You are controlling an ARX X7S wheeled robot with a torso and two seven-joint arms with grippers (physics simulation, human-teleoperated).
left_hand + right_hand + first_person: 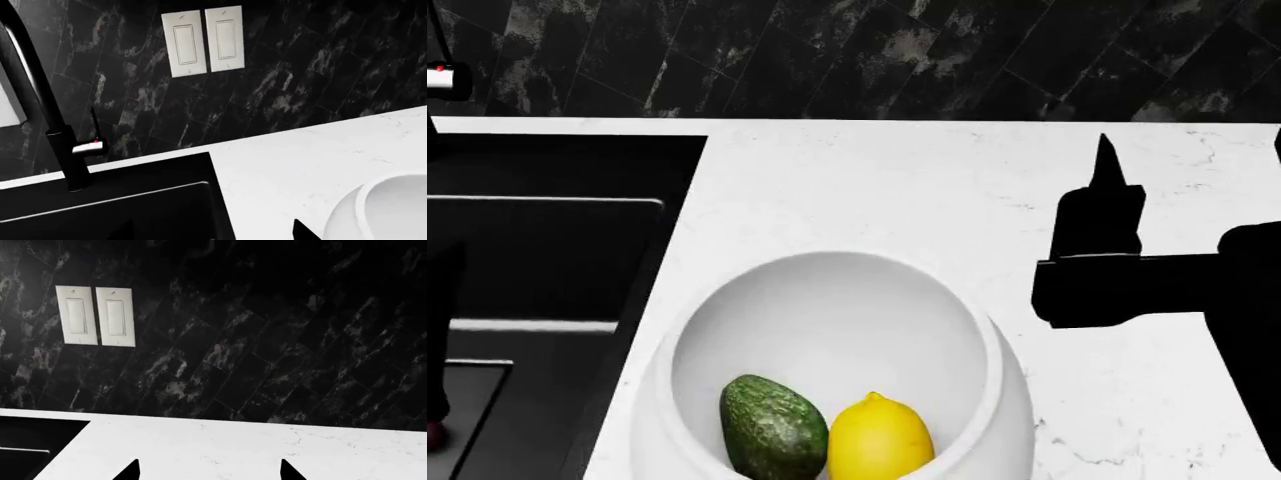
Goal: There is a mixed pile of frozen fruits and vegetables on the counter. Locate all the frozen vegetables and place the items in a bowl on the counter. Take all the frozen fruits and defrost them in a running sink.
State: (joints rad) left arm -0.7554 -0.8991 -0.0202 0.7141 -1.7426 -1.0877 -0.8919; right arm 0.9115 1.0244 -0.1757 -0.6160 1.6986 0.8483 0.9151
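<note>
Currently your right gripper hangs spread and empty over bare counter; the bowl, holding avocado and lemon, sits beside it.

Bare counter between bowl and backsplash

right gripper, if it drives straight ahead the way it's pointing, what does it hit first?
Probably the black tiled wall. The right gripper is open above bare counter, with nothing between; the light switches sit off to one side.
</note>
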